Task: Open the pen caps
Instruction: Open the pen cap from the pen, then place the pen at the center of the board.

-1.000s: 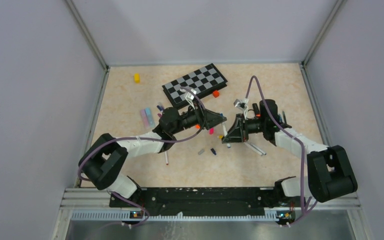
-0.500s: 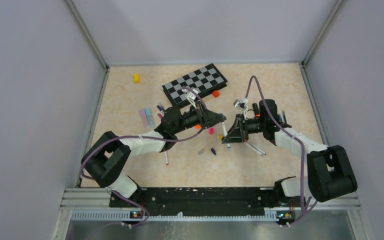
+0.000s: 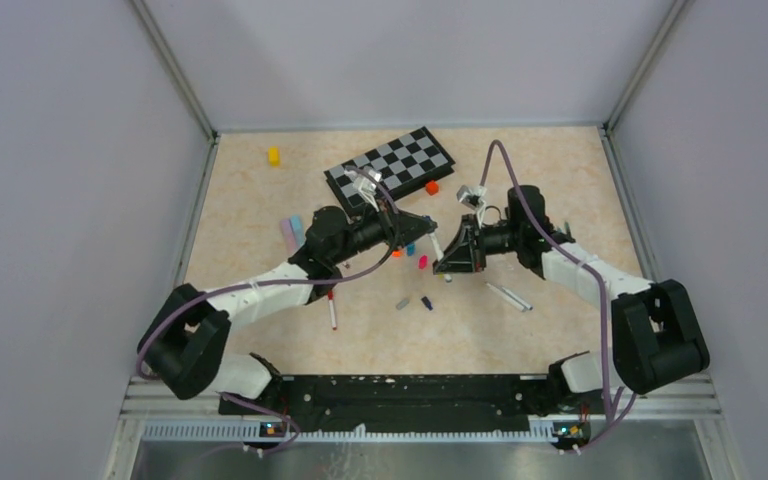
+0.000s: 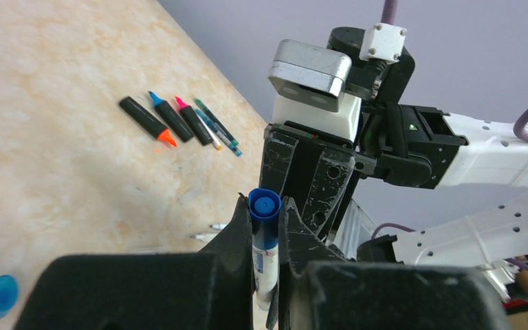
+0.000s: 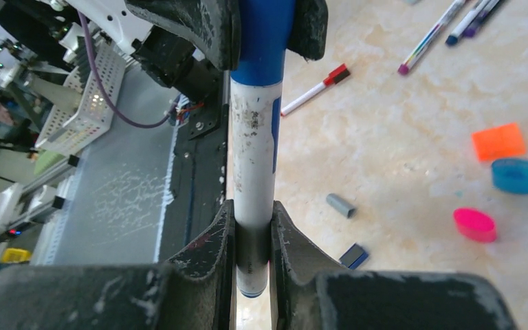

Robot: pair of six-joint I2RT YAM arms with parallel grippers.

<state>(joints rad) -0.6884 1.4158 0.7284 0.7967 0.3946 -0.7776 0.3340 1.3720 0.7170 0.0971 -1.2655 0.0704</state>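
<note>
The table (image 3: 260, 230) is carrying a scatter of pens and loose caps, with a chessboard (image 3: 390, 168) lying at the back. The left arm (image 3: 260, 292) and the right arm (image 3: 585, 272) are meeting over its middle so that 1 pen can be worked between them. The right gripper (image 5: 253, 237) is clamping the lower barrel of a white pen (image 5: 254, 151), probably serving as the fixed anchor, and is holding it lifted off the table. The left gripper (image 4: 265, 237) is squeezing tight on the blue cap (image 4: 264, 206) at the pen's opposite end, a hold suiting a straight pull along the barrel. That cap is sitting on the pen, so this one is not yet opened. 3 black highlighters (image 4: 165, 124) are lying side by side with bare coloured tips. A pink cap (image 5: 474, 225), a light blue cap (image 5: 515, 174) and a grey cap (image 5: 341, 205) are resting loose below the held pen, suggesting much of the job is done. Another pen (image 5: 302, 95) is wearing a red cap (image 5: 338, 73). In the top view the 2 grippers are leaving the middle of the held pen in view. The left fingers (image 5: 192, 27) are hiding most of the cap, so how firmly it is seated I cannot tell, and the barrel's bottom end is sticking out past the right fingers (image 5: 206, 254).
</note>
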